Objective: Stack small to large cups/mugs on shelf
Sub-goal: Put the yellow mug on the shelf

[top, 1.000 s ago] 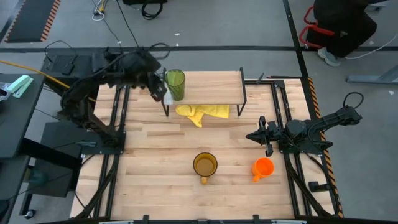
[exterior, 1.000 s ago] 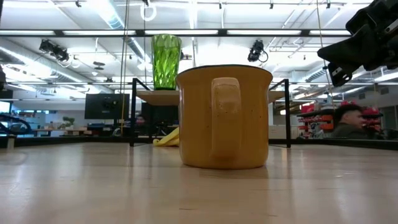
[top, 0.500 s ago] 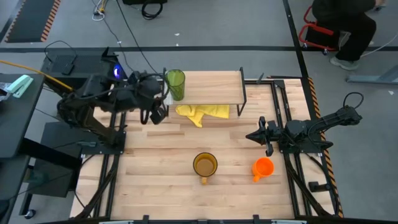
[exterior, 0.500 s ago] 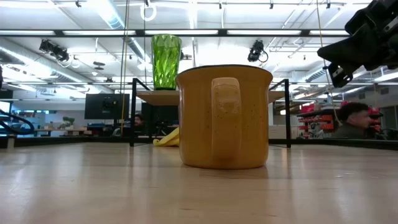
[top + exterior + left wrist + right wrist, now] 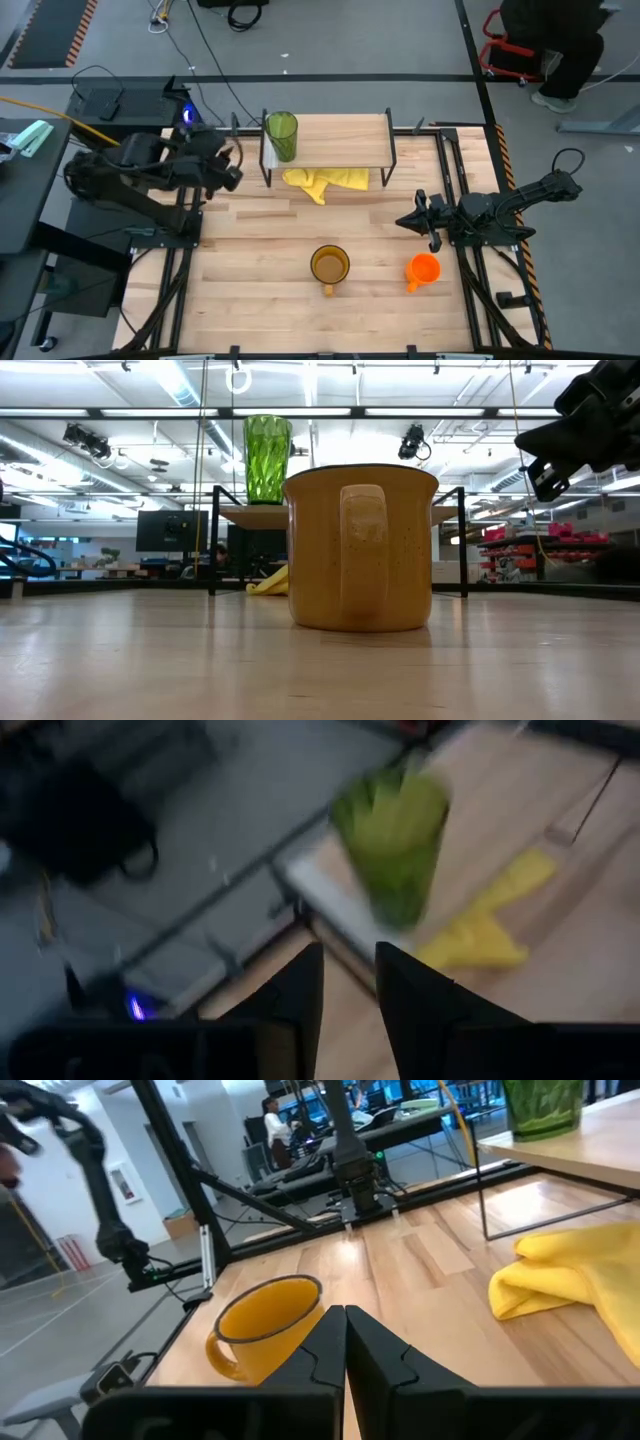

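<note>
I see the worktop point(image 5: 240, 290) as pale wooden planks framed by black rails, standing on a grey floor crossed with cables. The shelf point(image 5: 340, 135) sits at the worktop's far edge, and the olive-green tumbler point(image 5: 282, 136) stands upright on the shelf's left end. A yellow cloth point(image 5: 325, 181) lies crumpled under the shelf's front edge. The amber-yellow mug point(image 5: 329, 266) stands near the middle of the near edge, with the small orange mug point(image 5: 424, 269) to its right, apart from it. My left hand point(image 5: 230, 168) hangs over the worktop's left edge, empty, fingers slightly parted. My right hand point(image 5: 412, 217) waits by the right edge, fingers closed on nothing. Beyond the far right corner, a person sits.
</note>
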